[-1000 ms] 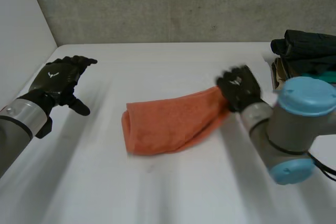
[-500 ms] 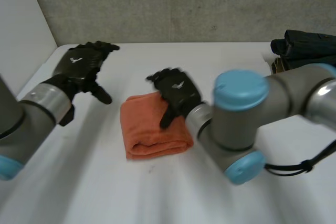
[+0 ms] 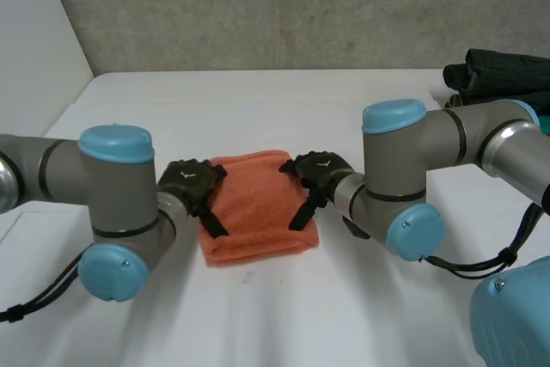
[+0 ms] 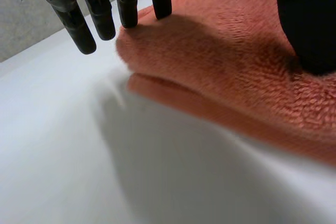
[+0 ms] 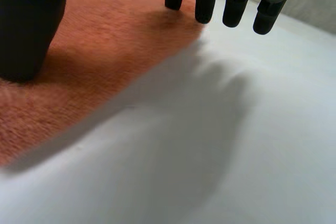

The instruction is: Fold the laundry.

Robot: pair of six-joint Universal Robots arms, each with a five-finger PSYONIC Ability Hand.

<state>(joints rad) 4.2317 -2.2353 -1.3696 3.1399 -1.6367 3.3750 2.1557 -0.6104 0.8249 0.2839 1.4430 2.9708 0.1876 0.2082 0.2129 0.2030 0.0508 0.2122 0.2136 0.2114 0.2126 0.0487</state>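
Both hands (image 3: 191,183) (image 3: 320,172) partly over towel (image 3: 258,212)

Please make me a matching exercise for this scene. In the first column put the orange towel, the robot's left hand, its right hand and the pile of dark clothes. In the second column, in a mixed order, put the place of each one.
Things
1. orange towel
2. left hand
3. right hand
4. dark clothes

Places
A. on the towel's right edge, fingers straight
B. at the far right, away from both hands
C. lying folded on the white table, between the two hands
D. on the towel's left edge, fingers straight

Right pairs: 1-C, 2-D, 3-A, 4-B.
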